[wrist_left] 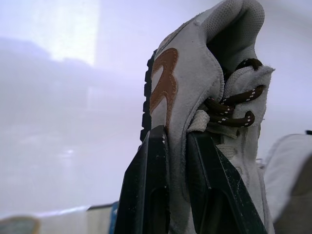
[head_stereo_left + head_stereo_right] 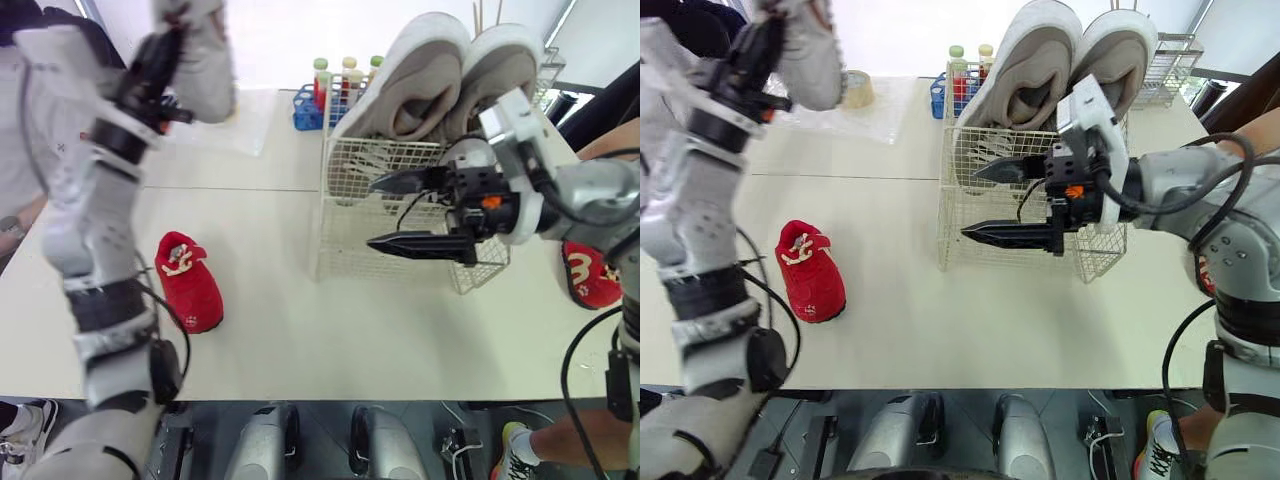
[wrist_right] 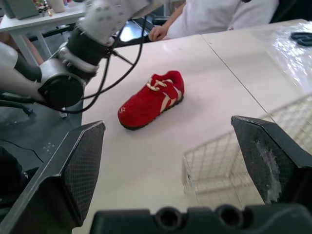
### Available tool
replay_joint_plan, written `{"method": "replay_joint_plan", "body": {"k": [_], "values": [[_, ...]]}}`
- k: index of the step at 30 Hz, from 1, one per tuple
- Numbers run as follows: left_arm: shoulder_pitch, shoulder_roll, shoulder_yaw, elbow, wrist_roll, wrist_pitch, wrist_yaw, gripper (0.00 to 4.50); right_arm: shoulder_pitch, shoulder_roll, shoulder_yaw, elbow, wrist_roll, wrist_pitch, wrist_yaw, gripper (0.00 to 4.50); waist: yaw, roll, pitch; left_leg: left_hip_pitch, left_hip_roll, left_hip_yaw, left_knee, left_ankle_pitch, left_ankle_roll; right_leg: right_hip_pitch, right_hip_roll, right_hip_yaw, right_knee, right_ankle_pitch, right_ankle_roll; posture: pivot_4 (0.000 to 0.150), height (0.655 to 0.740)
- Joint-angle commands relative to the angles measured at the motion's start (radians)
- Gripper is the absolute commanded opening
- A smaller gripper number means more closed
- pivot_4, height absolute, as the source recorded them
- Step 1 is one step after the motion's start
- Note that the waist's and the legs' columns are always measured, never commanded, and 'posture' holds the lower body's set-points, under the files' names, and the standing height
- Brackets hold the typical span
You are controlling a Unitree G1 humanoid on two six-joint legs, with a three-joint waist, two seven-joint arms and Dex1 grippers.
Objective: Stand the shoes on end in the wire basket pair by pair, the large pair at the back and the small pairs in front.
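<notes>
My left gripper [image 2: 176,40] is raised high at the far left, shut on the side wall of a small grey shoe [image 1: 204,63] with brown laces, which hangs above the table. Two large grey shoes [image 2: 415,80] stand on end at the back of the white wire basket [image 2: 340,230]. My right gripper [image 2: 371,212] hovers wide open at the basket's front left corner, holding nothing. A small red shoe [image 2: 190,282] lies on the table to the left of the basket. A second red shoe [image 2: 590,275] lies right of the basket, partly hidden behind my right arm.
Behind the basket stands a blue rack of bottles [image 2: 330,90]. A tape roll [image 2: 855,88] and a plastic sheet [image 2: 230,125] lie at the back left, and a wire rack [image 2: 1165,65] at the back right. A person's arm [image 3: 168,27] rests beyond the left edge.
</notes>
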Motion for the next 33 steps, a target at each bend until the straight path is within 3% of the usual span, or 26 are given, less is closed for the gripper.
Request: {"method": "replay_joint_plan", "body": {"k": [1, 8, 18, 29, 33], "values": [[0.033, -0.04, -0.153, -0.141, 0.087, -0.076, 0.002, 0.52, -0.044, -0.083, -0.051, 0.048, -0.007, 0.016, 0.068, 4.5, 0.0, 0.002, -0.001, 0.0, 0.0, 0.0, 0.0, 0.0, 0.0, 0.0, 0.0, 0.0, 0.0, 0.0, 0.0, 0.15, 0.7371], [0.095, -0.18, -0.275, -0.001, 0.134, -0.27, -0.073, 0.52, -0.013, -0.164, -0.115, 0.021, 0.055, 0.114, 0.058, 4.5, 0.001, 0.004, -0.001, 0.0, 0.005, 0.001, 0.004, -0.002, 0.003, 0.0, 0.004, 0.0, 0.001, 0.0, -0.001, 0.15, 0.7371], [0.066, -0.322, -0.319, 0.401, 0.248, -0.609, -0.148, 0.52, 0.072, -0.218, -0.289, -0.064, 0.21, 0.279, -0.092, 4.5, 0.003, 0.004, -0.001, -0.003, 0.003, 0.001, 0.01, -0.006, 0.01, 0.0, 0.0, 0.0, -0.002, 0.001, -0.002, 0.15, 0.7371], [0.159, -0.43, -0.387, 0.571, 0.421, -0.809, -0.052, 0.52, 0.087, -0.21, -0.323, -0.097, 0.324, 0.3, -0.214, 4.5, 0.004, 0.004, -0.002, -0.003, 0.003, 0.001, 0.01, -0.009, 0.014, 0.0, -0.001, 0.001, -0.002, 0.001, -0.002, 0.15, 0.7371], [0.185, -0.442, -0.381, 0.587, 0.421, -0.793, -0.021, 0.52, 0.093, -0.197, -0.313, -0.098, 0.336, 0.278, -0.233, 4.5, 0.008, 0.007, -0.003, -0.003, 0.003, 0.001, 0.01, -0.009, 0.015, 0.001, -0.001, 0.0, -0.002, 0.001, -0.002, 0.15, 0.7371]]}}
